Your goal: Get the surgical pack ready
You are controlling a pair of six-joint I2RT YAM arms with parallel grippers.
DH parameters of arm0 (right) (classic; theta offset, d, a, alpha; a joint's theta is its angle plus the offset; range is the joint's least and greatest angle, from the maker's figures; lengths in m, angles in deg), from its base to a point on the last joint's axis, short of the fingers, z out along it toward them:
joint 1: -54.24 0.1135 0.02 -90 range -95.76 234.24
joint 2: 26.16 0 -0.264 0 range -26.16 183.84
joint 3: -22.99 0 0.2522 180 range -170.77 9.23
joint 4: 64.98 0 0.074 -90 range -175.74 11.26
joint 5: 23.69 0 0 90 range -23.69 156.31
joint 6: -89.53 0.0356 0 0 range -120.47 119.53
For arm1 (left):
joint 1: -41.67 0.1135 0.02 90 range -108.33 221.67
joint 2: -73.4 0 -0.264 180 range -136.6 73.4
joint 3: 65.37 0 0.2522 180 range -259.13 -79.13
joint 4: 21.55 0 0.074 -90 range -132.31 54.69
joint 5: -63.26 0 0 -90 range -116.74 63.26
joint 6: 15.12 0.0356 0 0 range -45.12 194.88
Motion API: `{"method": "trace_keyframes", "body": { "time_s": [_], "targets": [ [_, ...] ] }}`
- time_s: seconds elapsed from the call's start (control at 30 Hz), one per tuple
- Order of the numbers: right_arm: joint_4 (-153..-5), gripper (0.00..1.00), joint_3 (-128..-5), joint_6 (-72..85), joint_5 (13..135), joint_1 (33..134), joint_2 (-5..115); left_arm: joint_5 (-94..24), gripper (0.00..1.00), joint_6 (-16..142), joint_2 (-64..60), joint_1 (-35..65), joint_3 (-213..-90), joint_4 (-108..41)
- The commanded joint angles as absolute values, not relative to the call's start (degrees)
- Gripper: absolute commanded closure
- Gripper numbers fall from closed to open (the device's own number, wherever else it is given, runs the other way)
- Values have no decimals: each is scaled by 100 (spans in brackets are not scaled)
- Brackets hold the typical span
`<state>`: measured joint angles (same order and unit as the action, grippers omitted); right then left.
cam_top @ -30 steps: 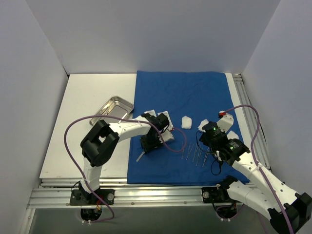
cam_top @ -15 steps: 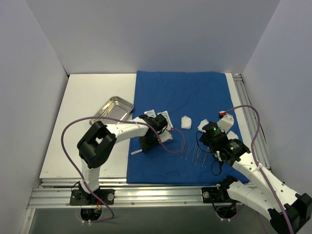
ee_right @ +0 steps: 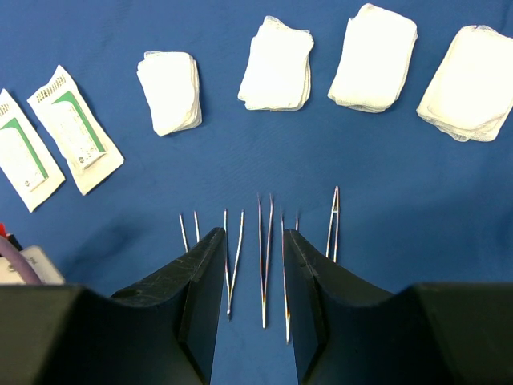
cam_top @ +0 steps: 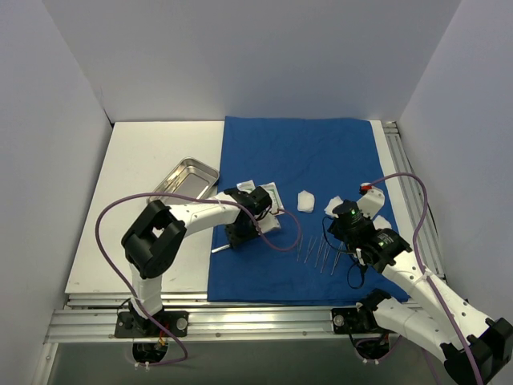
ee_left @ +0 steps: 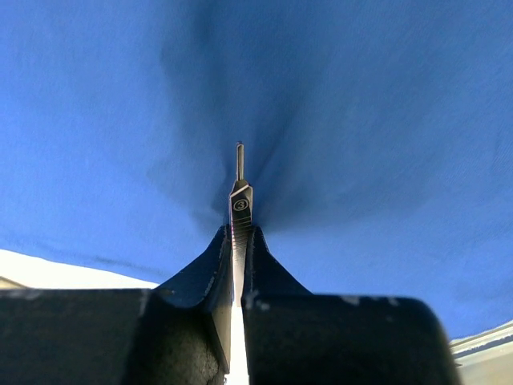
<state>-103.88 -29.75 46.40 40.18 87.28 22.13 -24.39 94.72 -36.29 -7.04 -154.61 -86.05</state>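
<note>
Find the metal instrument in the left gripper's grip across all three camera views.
Top external: the metal instrument pokes out lower-left of the left gripper, at the blue drape's left edge.
Left wrist: centre frame, clamped between the fingers.
Right wrist: not in it.
Shared landmark: the blue drape.

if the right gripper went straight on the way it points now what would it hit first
Most likely the white gauze pads on the blue drape, directly ahead of the right gripper's open fingers, though depth is hard to judge.
</note>
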Motion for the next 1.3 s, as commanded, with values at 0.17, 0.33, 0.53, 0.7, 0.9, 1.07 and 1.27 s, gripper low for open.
{"method": "trace_keyframes", "body": {
  "time_s": [0.17, 0.33, 0.53, 0.7, 0.9, 1.07, 1.27],
  "targets": [
    [-10519, 69, -3085, 4664, 3801, 8711, 2183, -2428, 94, 9510, -3181, -623, -15410, -8787],
    [-10537, 69, -3094, 4673, 3801, 8711, 2174, -2472, 98, 9501, -3084, -535, -15454, -8787],
    [-10528, 69, -3085, 4673, 3801, 8711, 2147, -2569, 98, 9501, -2671, 209, -15901, -8901],
    [-10519, 69, -3085, 4655, 3793, 8711, 2130, -2525, 98, 9703, -2513, 1221, -16297, -8989],
    [-10493, 69, -3085, 4638, 3810, 8711, 2077, -2499, 98, 10028, -2916, 2549, -16587, -8708],
    [-10475, 69, -3067, 4629, 3836, 8711, 2086, -2507, 98, 10099, -3601, 3156, -16851, -8471],
    [-10467, 69, -3050, 4620, 3845, 8711, 2077, -2393, 98, 10125, -4129, 3385, -17036, -8093]
  ]
}}
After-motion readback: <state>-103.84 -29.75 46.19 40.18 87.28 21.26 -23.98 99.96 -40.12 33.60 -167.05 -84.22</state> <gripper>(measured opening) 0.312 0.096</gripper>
